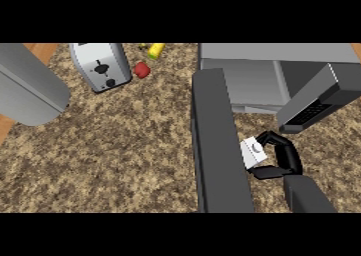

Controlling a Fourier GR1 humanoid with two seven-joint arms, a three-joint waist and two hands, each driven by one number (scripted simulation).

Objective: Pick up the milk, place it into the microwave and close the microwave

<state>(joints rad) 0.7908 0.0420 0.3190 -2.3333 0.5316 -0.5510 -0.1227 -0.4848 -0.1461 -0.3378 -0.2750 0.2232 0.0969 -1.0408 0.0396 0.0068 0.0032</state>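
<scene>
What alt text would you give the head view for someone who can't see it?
The robot's right hand curls round a white milk carton in front of the open microwave, beside its door. A toaster stands far left on the counter.

R black robot hand point(280, 156) curled round small white milk carton point(253, 152), just beside open dark microwave door point(218, 145). Grey microwave point(246, 82) behind; silver toaster point(102, 66) on speckled brown counter point(116, 150), upper L.

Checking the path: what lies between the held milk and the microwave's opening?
Head view: only bare counter separates the milk, held in the right hand, from the microwave.
</scene>
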